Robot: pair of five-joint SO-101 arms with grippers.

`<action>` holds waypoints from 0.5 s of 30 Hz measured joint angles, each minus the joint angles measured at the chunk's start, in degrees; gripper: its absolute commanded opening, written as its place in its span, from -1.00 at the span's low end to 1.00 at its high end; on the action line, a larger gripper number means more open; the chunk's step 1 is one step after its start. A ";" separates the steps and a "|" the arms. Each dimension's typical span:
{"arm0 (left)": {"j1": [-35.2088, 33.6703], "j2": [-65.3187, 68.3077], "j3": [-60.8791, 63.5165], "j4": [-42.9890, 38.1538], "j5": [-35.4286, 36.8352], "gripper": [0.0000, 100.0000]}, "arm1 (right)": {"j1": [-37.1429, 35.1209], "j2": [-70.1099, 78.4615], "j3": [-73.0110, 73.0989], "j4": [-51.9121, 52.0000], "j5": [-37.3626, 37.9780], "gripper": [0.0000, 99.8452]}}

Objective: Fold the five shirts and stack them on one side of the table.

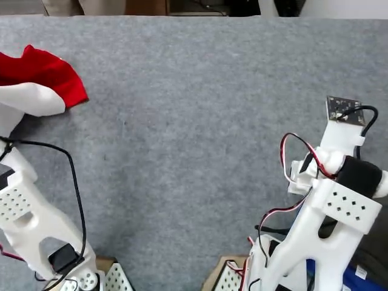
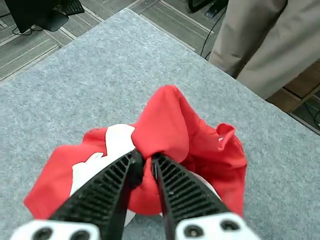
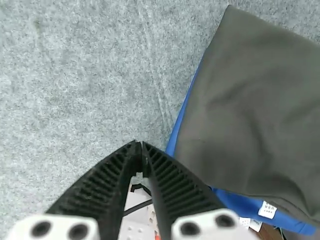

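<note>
Two arms stood at the grey table (image 1: 200, 121), and we took the left one first. The left arm (image 1: 30, 206) leaned out along the table's left edge, its wrist over the red shirt (image 2: 200, 140). Outward at a slant pointed the left gripper (image 2: 147, 161), its fingers drawn narrow, with a raised fold of red cloth pinched between them. The shirt lay crumpled, not folded, at the far left of the table, and white patches showed among the red. From above, part of it ran off the left edge and part sat under the white wrist, so we could not make out its full outline.

Over to the right arm (image 1: 327, 212), which was bent up high near the table's right side. The right gripper (image 3: 140, 147) hung over bare felt, fingertips touching and nothing between them. Just beside it, a dark grey shirt (image 3: 250, 110) lay folded flat on top of a blue shirt (image 3: 240, 200). Only a thin strip of the blue peeked out along the grey one's edges. The pile was cut off at the frame, so we could not judge its far side.
</note>
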 measured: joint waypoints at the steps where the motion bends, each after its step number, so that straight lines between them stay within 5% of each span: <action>1: -0.53 -0.18 0.00 0.09 0.00 -0.93 | -0.53 0.00 0.00 -0.26 0.00 -0.99; 7: -5.10 -1.93 5.54 0.09 0.00 -0.47 | -6.15 0.00 0.00 -0.70 0.00 -0.99; 15: -12.84 -3.08 20.84 0.09 0.09 -0.44 | -11.43 0.00 0.09 -5.80 0.00 -0.99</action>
